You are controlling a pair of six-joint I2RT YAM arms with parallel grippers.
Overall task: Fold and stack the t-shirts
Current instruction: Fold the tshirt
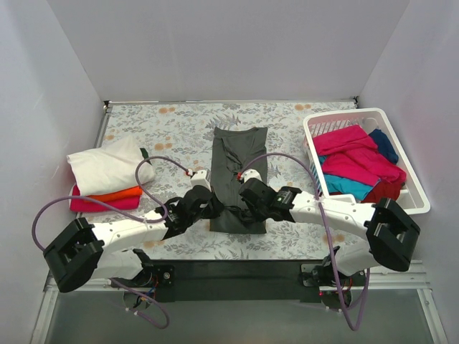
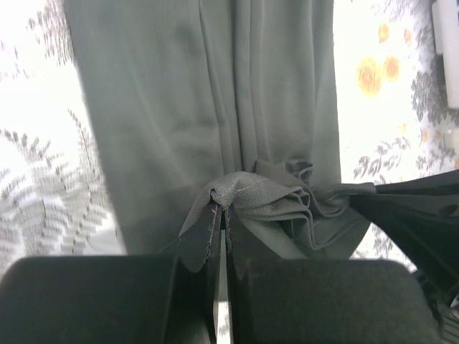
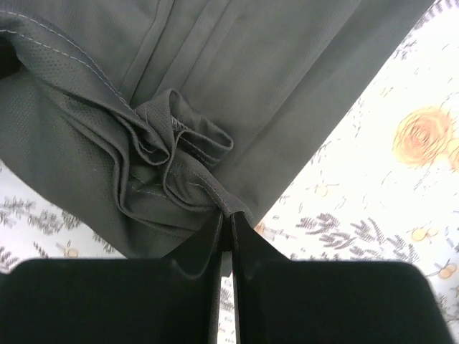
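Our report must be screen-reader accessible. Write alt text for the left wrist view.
The left end effector pinches a bunched edge of the dark grey t-shirt, which stretches away over a floral tabletop.

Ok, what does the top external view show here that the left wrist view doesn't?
Only top external: the folded stack at the left and the loose shirts piled in the basket at the right. Only left wrist: the left jaws pinched shut on a bunched fold of hem. Both: the dark grey t-shirt lying on the floral table cover.
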